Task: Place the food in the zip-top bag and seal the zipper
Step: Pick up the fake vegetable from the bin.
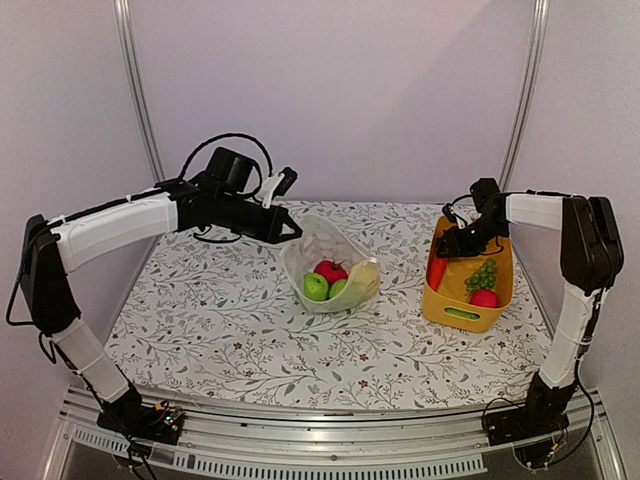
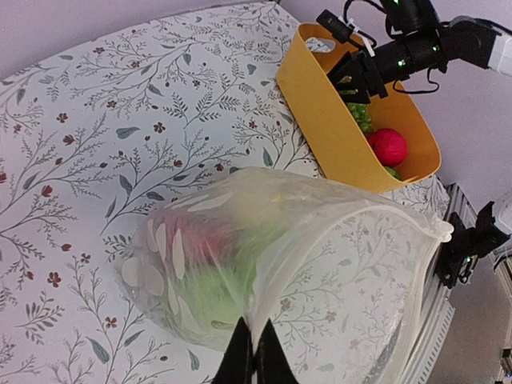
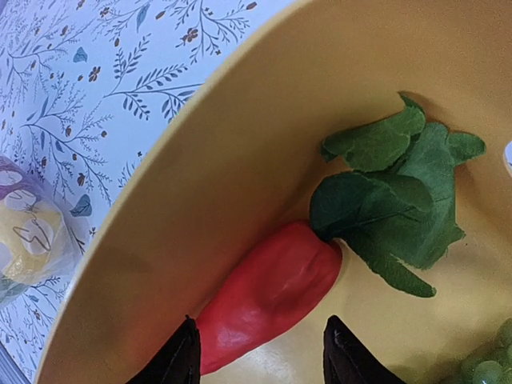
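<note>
In the bin (image 3: 240,160) on the right, close your open right pincer (image 3: 264,346) squarely across the carrot (image 3: 272,292); the left pincer (image 2: 254,352) is clamped on the bag (image 2: 320,264) rim

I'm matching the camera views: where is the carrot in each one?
Top external: carrot at the yellow bin's left end, under the right pincer.
Left wrist: not visible; the bin wall hides it.
Right wrist: carrot lower centre, between the pincer tips.
Shared landmark: the yellow bin.
</note>
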